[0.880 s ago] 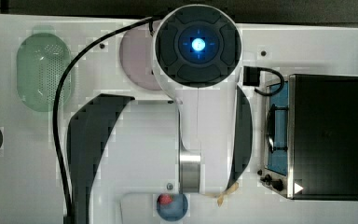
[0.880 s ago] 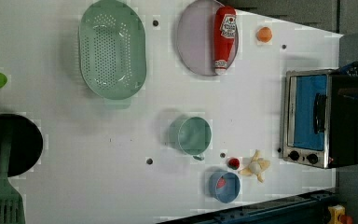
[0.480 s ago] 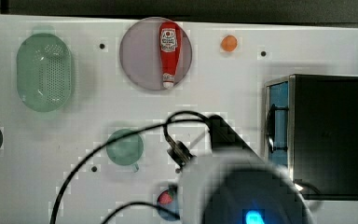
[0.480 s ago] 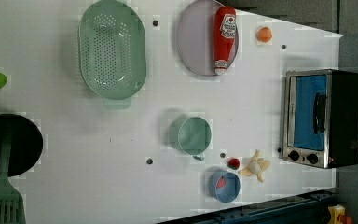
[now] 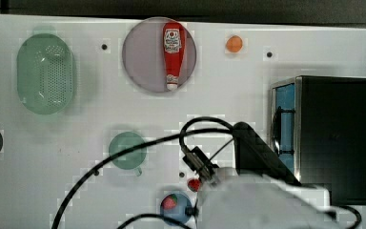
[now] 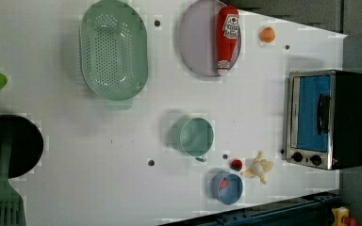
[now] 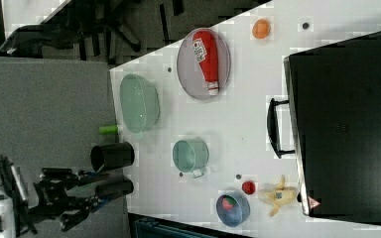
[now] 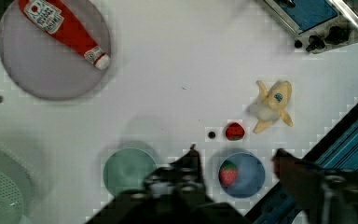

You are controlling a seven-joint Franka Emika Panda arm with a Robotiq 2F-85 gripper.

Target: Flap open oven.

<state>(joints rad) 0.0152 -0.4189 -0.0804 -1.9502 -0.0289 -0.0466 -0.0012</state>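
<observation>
While the gripper is hanging above the table with its fingers standing apart and holding nothing, a blue bowl is lying between them below. Beyond a peeled banana, the oven is sitting shut: black top, silver frame, blue glass door, dark bar handle.

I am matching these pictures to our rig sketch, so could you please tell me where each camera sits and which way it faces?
Top view: overhead, looking straight down; the arm shows blurred.
Left view: high, angled down at the oven front.
Right view: high behind the oven, over its black top.
Wrist view: on the arm, facing the table; the gripper spread.
All four share the ketchup bottle.
</observation>
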